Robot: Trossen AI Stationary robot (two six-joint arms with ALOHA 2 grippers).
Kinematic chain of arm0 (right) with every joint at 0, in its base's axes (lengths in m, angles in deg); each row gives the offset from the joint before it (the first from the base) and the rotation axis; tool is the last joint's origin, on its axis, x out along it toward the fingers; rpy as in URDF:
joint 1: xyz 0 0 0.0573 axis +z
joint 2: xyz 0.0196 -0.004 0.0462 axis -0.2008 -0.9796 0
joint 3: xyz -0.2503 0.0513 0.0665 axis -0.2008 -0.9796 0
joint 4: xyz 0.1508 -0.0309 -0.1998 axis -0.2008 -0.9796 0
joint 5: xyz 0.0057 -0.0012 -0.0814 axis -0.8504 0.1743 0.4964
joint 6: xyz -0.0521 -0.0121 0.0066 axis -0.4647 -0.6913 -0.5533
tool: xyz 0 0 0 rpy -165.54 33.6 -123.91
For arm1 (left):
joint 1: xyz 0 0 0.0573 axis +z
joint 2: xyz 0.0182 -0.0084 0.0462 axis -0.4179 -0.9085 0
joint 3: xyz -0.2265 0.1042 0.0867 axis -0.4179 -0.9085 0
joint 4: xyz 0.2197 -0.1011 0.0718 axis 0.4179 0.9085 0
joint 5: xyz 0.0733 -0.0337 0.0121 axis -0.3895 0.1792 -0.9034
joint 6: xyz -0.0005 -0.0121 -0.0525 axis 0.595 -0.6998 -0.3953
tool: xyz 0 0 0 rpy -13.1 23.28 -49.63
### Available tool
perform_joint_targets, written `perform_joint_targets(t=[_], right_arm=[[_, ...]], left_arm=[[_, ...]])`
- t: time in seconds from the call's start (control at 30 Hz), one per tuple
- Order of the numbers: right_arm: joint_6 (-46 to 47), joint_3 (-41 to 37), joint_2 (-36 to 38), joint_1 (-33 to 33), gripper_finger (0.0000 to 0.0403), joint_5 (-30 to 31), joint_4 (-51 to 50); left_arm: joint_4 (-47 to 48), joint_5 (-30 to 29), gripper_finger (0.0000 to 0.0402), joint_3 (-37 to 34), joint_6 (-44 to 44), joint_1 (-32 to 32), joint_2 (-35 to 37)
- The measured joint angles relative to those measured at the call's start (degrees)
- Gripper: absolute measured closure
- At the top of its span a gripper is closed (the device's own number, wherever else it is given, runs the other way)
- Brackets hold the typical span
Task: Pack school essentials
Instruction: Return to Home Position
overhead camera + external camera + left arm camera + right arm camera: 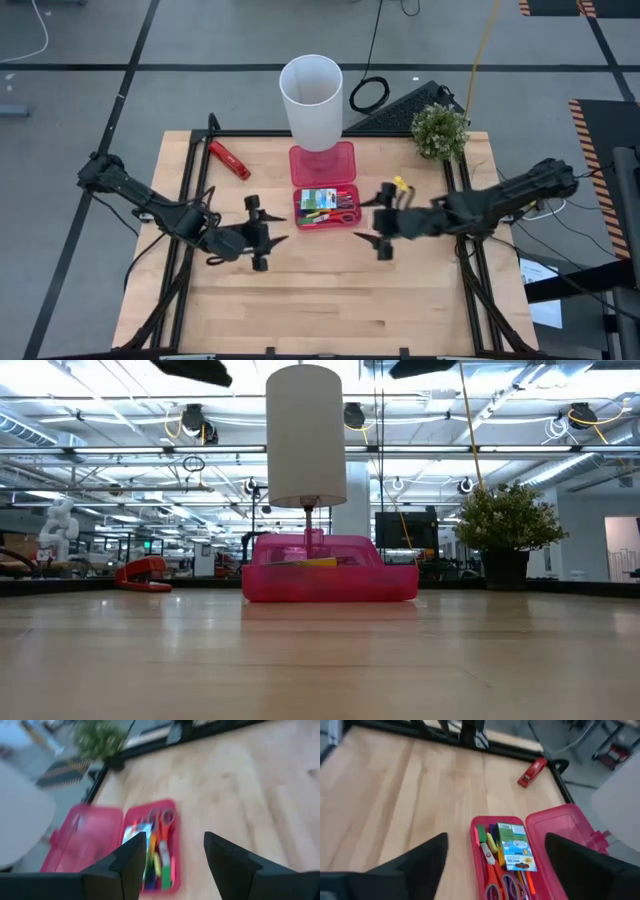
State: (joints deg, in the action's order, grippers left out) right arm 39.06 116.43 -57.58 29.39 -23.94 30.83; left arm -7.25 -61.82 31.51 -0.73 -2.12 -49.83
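High view. A translucent pink plastic pencil case (324, 196) lies open at mid-table, its lid (322, 163) folded back toward the far edge. The tray holds the school essentials: a green-and-white packet (318, 196), orange-handled scissors (343, 217) and thin coloured pens (316, 214). The left gripper (260, 232), fingers spread and holding nothing, hovers just beside the tray on its left. The right gripper (383, 220), likewise spread and empty, hovers just beside the tray on its right, so the case lies between the two. A tall white lamp (312, 99) stands beyond the lid; a chunky red-and-black tool (229, 159) lies beyond the left gripper; a small potted green plant (439, 130) stands beyond the right gripper.

Low view. The pink case (330, 573) is seen side-on, with the white lamp (306, 435) rising behind it, the red tool (143, 574) to one side and the plant (509, 531) to the other. Dark gripper fingertips just appear at the top edge here.

Left wrist view. The two dark fingers (127, 865) stand apart with the tray (170, 875) directly ahead; scissors (163, 817) and packet (134, 833) lie inside. Nothing bars the way.

Right wrist view. The parted fingers (422, 859) frame the tray (474, 851), with packet (516, 847), scissors (498, 879) and lid (564, 836) visible; the red tool (533, 772) lies well beyond.
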Motion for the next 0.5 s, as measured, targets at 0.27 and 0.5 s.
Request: perform_joint_targets(t=[0.27,0.5], right_arm=[[0.7,-14.56,13.07,7.18,0.0215,2.39,7.35],[-4.29,-25.6,24.53,7.8,0.0325,2.29,8.0]], left_arm=[[-27.23,17.83,0.0225,-11.24,12.59,2.39,3.47],[-22.44,12.59,0.0388,-13.15,7.13,7.05,3.93]])
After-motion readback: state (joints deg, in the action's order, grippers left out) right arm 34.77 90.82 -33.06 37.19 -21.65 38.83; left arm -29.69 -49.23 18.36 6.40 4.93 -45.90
